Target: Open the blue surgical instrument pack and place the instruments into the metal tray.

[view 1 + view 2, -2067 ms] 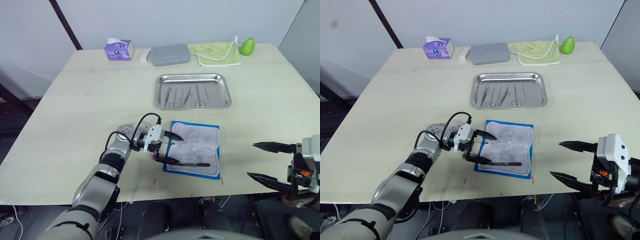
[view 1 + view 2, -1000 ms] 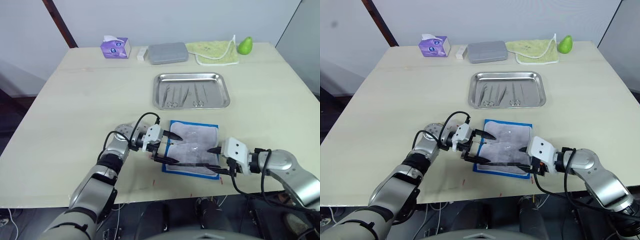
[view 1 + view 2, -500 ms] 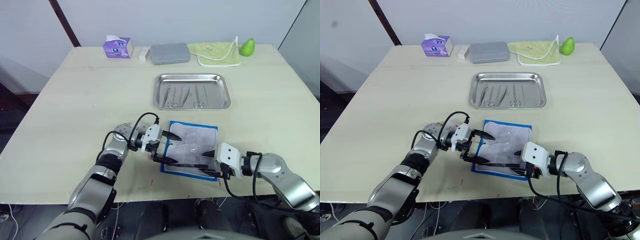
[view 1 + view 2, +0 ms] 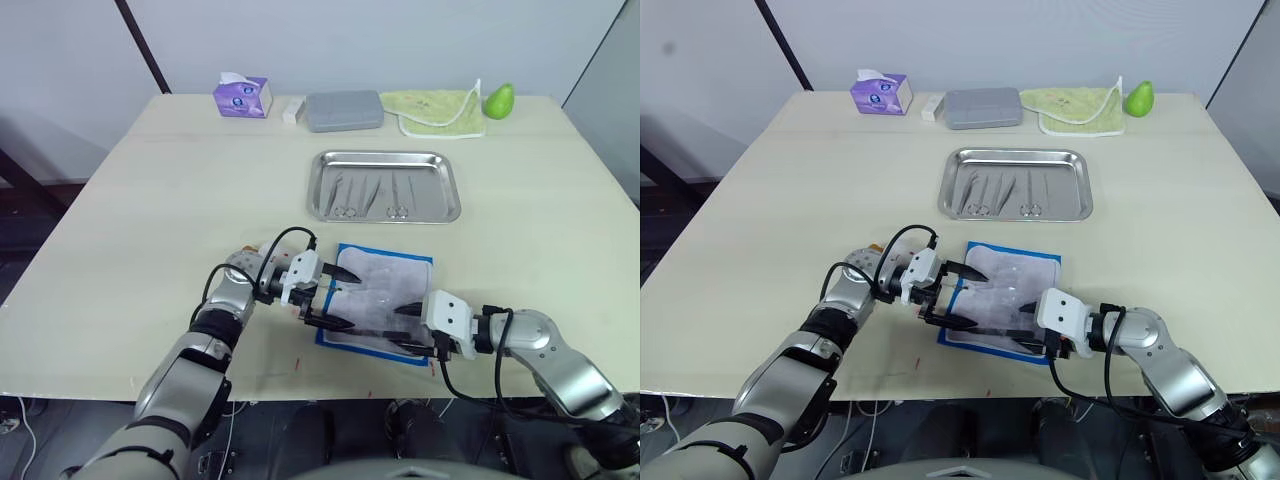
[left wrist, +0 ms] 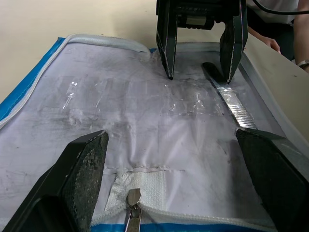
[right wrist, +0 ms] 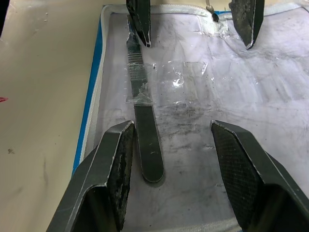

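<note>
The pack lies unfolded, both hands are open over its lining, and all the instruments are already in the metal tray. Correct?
Not quite. One flat metal instrument still lies on the lining of the blue surgical instrument pack, as the right wrist view shows. The rest holds: the pack is unfolded, the left hand and right hand are open over it, and other instruments lie in the metal tray.

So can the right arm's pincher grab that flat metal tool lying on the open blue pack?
Probably yes. The right gripper is open right over the tool, which lies on the pack with clear plastic across part of it.
</note>
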`<state>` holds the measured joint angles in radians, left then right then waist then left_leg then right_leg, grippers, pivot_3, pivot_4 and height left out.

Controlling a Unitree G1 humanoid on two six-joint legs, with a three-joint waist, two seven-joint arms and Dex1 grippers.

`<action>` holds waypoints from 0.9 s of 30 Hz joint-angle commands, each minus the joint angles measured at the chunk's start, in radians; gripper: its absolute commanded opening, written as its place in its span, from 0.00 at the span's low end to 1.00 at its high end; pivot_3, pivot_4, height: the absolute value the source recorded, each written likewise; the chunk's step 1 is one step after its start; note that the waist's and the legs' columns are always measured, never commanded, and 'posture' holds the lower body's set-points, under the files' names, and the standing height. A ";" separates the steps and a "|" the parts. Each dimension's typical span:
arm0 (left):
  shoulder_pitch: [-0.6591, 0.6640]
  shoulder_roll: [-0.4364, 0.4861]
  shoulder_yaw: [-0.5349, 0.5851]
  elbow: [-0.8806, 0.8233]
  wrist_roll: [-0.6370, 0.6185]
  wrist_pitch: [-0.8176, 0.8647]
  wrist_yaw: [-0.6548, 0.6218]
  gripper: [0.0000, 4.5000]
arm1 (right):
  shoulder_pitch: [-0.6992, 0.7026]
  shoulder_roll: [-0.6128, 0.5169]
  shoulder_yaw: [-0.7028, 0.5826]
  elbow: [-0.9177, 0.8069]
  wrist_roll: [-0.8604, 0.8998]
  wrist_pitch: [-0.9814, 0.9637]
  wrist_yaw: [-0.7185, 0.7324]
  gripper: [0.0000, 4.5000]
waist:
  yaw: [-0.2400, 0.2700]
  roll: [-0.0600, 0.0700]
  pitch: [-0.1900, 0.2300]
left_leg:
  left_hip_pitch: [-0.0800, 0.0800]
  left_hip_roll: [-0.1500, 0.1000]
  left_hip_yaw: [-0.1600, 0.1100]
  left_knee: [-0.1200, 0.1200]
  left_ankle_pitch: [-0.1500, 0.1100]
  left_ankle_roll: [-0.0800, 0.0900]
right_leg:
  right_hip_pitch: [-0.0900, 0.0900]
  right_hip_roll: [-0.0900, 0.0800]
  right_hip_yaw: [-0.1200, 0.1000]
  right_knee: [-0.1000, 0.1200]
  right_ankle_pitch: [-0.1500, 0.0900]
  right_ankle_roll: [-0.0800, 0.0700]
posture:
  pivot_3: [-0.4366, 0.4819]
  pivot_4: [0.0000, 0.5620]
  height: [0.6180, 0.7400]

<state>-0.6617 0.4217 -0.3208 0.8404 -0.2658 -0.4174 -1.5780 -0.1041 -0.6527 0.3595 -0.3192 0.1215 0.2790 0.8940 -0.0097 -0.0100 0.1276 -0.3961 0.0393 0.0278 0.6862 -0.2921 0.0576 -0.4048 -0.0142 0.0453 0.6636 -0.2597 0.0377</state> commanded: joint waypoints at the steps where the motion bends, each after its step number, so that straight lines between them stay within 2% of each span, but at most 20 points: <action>1: 0.035 -0.016 -0.033 0.026 0.035 0.024 -0.036 1.00 | 0.013 -0.002 0.037 0.079 -0.050 0.002 0.007 0.59 | 0.000 0.000 0.000 | 0.001 0.000 -0.003 0.000 0.001 -0.001 | 0.002 0.000 -0.002 0.000 0.000 -0.001 | 0.48 0.27 0.97; 10: 0.030 -0.019 -0.030 0.031 0.037 0.023 -0.036 1.00 | 0.013 0.008 0.066 0.083 -0.063 -0.029 0.030 0.59 | 0.000 0.001 -0.001 | 0.004 0.000 -0.009 0.000 0.002 -0.003 | 0.007 0.000 -0.009 0.000 -0.002 -0.004 | 0.48 0.27 0.97; 26: 0.034 -0.021 -0.026 0.024 0.041 0.030 -0.036 1.00 | 0.025 -0.004 0.103 0.144 -0.113 -0.025 0.068 0.59 | -0.001 0.001 -0.001 | 0.011 0.000 -0.010 -0.003 0.002 -0.003 | 0.012 0.000 -0.005 0.000 -0.003 -0.004 | 0.48 0.27 0.97; 27: 0.034 -0.022 -0.025 0.024 0.042 0.030 -0.036 1.00 | 0.026 -0.003 0.104 0.157 -0.114 -0.026 0.067 0.53 | -0.001 0.000 -0.001 | 0.012 0.000 -0.010 -0.003 0.002 -0.003 | 0.013 0.000 -0.005 0.000 -0.003 -0.004 | 0.48 0.27 0.97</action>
<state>-0.6564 0.4155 -0.3208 0.8466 -0.2569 -0.4056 -1.5779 -0.1209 -0.6427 0.3842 -0.2653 0.0690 0.1924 0.9404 -0.0107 -0.0096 0.1264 -0.3835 0.0392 0.0180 0.6828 -0.2903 0.0545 -0.3915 -0.0145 0.0404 0.6637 -0.2629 0.0338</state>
